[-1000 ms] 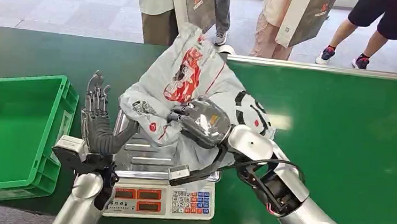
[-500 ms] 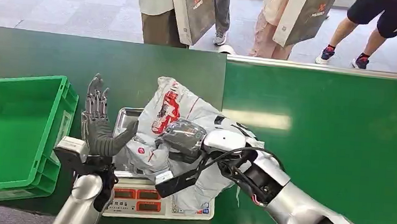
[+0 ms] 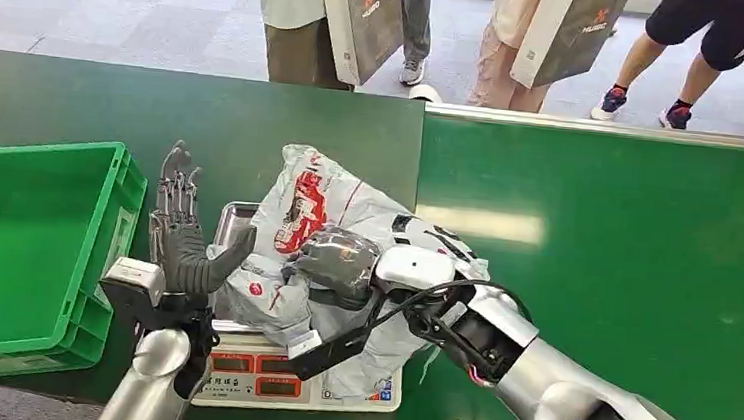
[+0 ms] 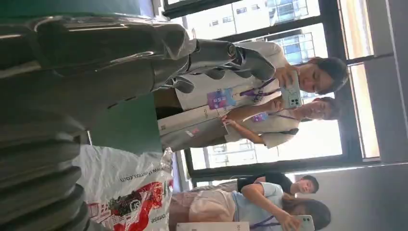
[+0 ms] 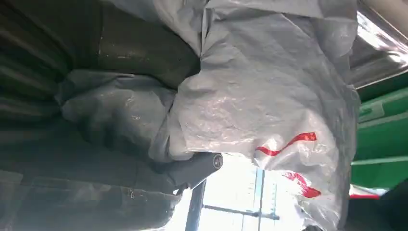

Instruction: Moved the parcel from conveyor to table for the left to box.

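Green table [image 3: 76,96] carries a weighing scale [image 3: 334,383]; on its pan lies the grey plastic parcel [image 3: 318,206], clutched by the right hand [image 3: 339,263]. Left hand [image 3: 180,235] stands empty, fingers spread, beside it.

The parcel [image 3: 316,236] lies on the scale [image 3: 265,372], under the right hand [image 3: 339,263]; the crate [image 3: 29,243] sits beyond the left hand [image 3: 180,235] (leftward).
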`<state>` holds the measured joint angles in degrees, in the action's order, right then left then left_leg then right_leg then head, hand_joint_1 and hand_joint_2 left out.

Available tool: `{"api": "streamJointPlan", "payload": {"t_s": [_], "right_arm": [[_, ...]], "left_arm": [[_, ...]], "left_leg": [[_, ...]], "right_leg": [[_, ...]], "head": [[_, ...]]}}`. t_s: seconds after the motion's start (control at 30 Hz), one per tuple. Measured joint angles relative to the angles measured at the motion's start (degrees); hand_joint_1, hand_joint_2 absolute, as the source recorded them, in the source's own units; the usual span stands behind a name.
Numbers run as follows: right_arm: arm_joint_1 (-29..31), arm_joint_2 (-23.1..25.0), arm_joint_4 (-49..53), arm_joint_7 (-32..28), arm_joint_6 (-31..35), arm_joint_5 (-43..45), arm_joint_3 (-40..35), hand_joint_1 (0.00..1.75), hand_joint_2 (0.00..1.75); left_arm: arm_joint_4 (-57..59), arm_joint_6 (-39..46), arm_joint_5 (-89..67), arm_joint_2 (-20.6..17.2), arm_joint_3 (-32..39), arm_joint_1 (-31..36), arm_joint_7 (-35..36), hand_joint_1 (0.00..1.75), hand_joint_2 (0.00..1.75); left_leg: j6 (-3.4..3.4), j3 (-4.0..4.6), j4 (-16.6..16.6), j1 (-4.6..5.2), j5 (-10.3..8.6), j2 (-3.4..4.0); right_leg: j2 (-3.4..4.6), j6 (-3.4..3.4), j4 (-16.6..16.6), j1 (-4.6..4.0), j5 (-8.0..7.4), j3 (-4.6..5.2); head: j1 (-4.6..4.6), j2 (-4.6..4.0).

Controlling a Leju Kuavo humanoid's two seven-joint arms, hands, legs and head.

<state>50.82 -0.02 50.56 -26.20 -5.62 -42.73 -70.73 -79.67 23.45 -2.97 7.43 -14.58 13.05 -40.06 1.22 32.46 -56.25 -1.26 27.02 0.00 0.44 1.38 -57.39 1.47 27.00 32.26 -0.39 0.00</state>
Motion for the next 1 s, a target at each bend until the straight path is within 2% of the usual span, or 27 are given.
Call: {"api": "streamJointPlan", "payload": {"t_s": [0.33,0.7,1.0], "right_arm": [[-1.2,0.0,-1.0,-5.5,14.4,-1.5,2.1,0.00,1.75],[-3.9,0.1,-0.3,-7.5,17.1,0.3,6.7,0.00,1.75],[-8.4,-0.5,7.5,-10.3,17.1,9.1,15.0,0.00,1.75]], "left_arm": [[0.0,-0.5,0.3,-0.1,0.0,-0.1,0.0,0.00,1.75],[0.0,-0.6,0.8,-0.1,0.0,0.4,0.0,0.00,1.75],[0.0,-0.5,0.8,-0.1,0.0,0.9,0.0,0.00,1.75]], "left_leg": [[0.00,0.00,0.0,0.00,0.00,0.00],[0.00,-0.02,0.0,0.00,0.00,0.00],[0.00,-0.01,0.0,0.00,0.00,0.01]], "right_leg": [[0.00,0.00,0.0,0.00,0.00,0.01],[0.00,0.00,0.0,0.00,0.00,0.01],[0.00,0.00,0.0,0.00,0.00,0.02]], "head": [[0.00,0.00],[0.00,0.00],[-0.02,0.00]]}}
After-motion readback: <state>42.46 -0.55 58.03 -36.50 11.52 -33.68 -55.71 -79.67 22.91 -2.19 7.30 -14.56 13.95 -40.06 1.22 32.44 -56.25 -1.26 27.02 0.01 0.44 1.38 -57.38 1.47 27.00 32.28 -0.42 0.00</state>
